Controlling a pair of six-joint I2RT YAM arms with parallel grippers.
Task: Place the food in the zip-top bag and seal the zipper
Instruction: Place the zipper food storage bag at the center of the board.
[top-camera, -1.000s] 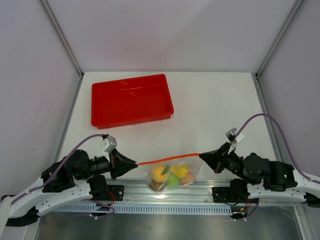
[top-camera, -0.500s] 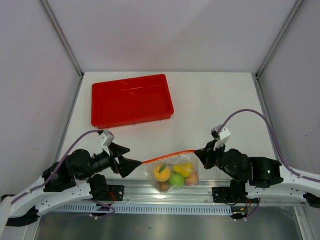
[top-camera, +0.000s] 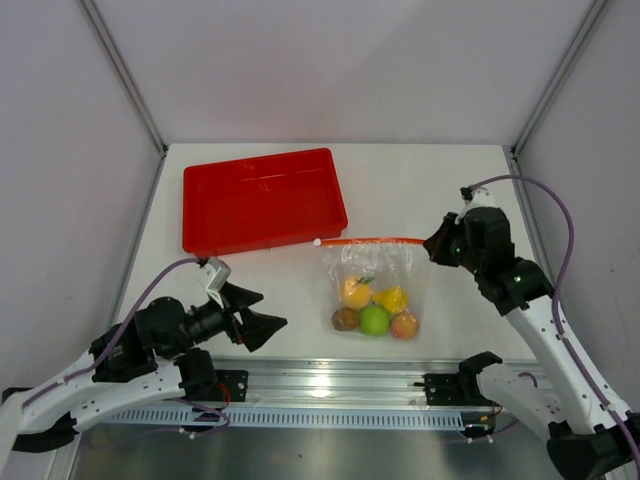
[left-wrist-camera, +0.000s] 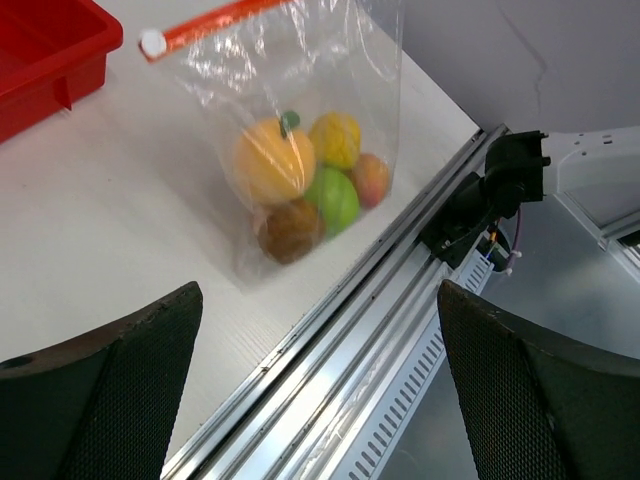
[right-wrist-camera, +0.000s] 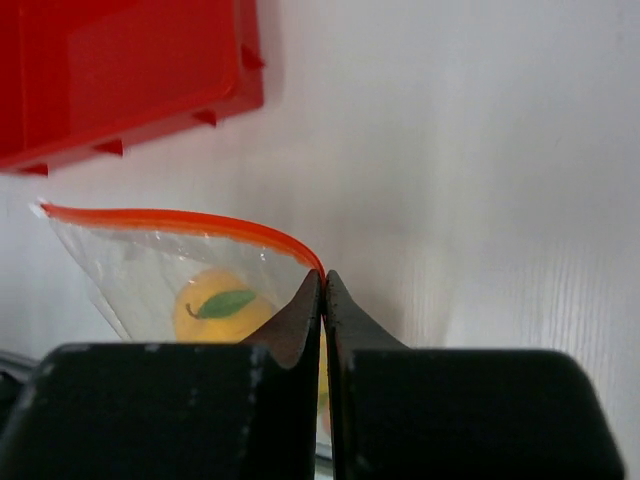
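Here the right gripper (top-camera: 432, 247) pinches the zipper (top-camera: 370, 241) end; left gripper (top-camera: 264, 311) gapes, well apart.

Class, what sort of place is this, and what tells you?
Probably a robot test cell: left arm and right arm bolted to an aluminium rail, a white table walled by plain panels, toy fruit as food.

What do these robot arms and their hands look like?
The left arm and right arm have white links with black joints, and a purple cable loops along each. The left hand and right hand are black, each with two wedge-shaped fingers finely textured inside.
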